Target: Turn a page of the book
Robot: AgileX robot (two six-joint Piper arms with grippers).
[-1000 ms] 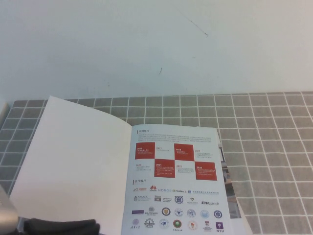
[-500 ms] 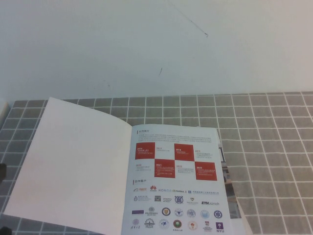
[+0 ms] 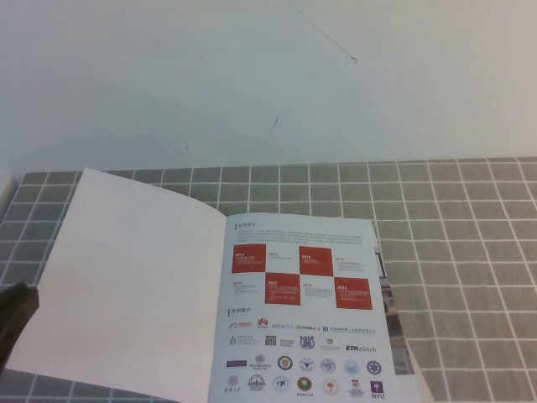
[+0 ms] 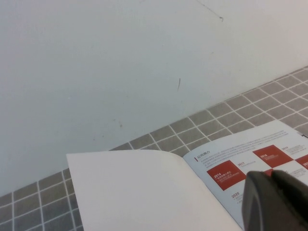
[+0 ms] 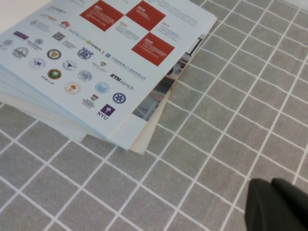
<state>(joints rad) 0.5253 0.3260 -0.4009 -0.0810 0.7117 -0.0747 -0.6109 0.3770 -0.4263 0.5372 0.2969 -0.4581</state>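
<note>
The book (image 3: 298,311) lies open on the grey checked cloth, its inner page with red squares and logo rows facing up. The page (image 3: 126,277) lies turned over to the left, plain white face up, slightly bowed near the spine. My left gripper (image 3: 15,312) is at the page's left edge. In the left wrist view the left gripper (image 4: 270,174) is shut and empty above the inner page (image 4: 240,159), beside the white page (image 4: 139,192). My right gripper (image 5: 270,185) is shut and empty over bare cloth, to the right of the book (image 5: 96,57); the high view does not show it.
A like brochure (image 5: 154,101) sticks out from under the book's right edge (image 3: 394,311). The grey cloth with white grid lines (image 3: 470,252) stretches to the right. A white wall (image 3: 252,75) rises behind it.
The left arm has left the bottom left corner and now shows only at the left edge. The white page has hardly moved.
</note>
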